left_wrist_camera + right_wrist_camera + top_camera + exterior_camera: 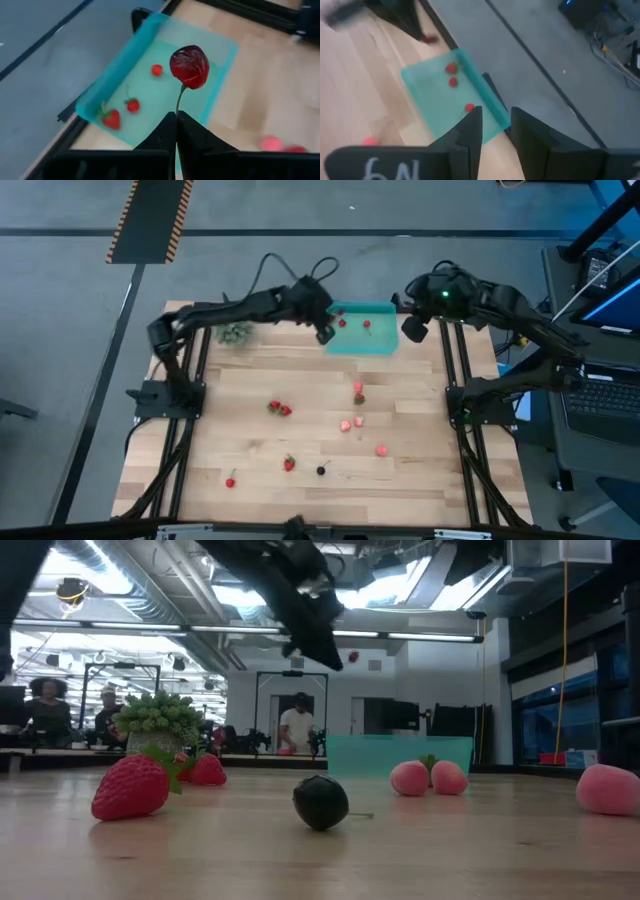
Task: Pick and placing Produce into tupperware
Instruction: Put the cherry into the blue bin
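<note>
This is looking like a robotics lab set in an open industrial office. Exposed ducts (130, 595) and long strip lights (330, 632) are running across a bare ceiling, and people (296, 726) are standing and sitting among workstations at the back. A butcher-block desk (250, 435) is sitting in a black metal frame (463, 405) on grey flooring, where hazard-striped tape (150, 218) is lying, with a keyboard (603, 398) and cabling crowding one side.

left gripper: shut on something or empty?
Shut on the cherry: left gripper pinches its stem above the tupperware.
</note>
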Robot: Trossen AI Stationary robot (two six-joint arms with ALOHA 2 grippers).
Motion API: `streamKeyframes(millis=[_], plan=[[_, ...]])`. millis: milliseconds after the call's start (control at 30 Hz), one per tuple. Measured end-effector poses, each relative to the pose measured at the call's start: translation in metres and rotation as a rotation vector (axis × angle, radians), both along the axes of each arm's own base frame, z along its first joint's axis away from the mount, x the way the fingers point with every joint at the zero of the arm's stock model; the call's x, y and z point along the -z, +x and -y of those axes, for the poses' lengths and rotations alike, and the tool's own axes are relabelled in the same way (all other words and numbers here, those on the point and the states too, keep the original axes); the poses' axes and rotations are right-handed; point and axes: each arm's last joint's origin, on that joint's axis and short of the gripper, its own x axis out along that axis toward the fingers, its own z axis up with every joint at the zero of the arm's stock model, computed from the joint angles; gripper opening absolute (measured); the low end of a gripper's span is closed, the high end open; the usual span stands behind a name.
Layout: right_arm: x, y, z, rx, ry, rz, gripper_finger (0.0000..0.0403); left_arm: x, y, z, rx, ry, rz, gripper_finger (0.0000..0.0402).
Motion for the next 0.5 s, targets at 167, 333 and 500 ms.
streamKeyframes(millis=[167,333,500], plan=[[-0.007,-0.010,-0.004,0.001,-0.018,0.047,0.0105,0.015,0.030,-0.033,-0.032,-0.026,-0.057,0.0000],[-0.008,-0.012,-0.005,0.000,-0.020,0.049,0.0105,0.032,0.053,-0.049,-0.039,-0.063,-0.125,0.0000],[-0.007,-0.011,-0.005,-0.001,-0.020,0.044,0.0105,0.043,0.073,-0.060,-0.025,-0.108,-0.121,0.0000]])
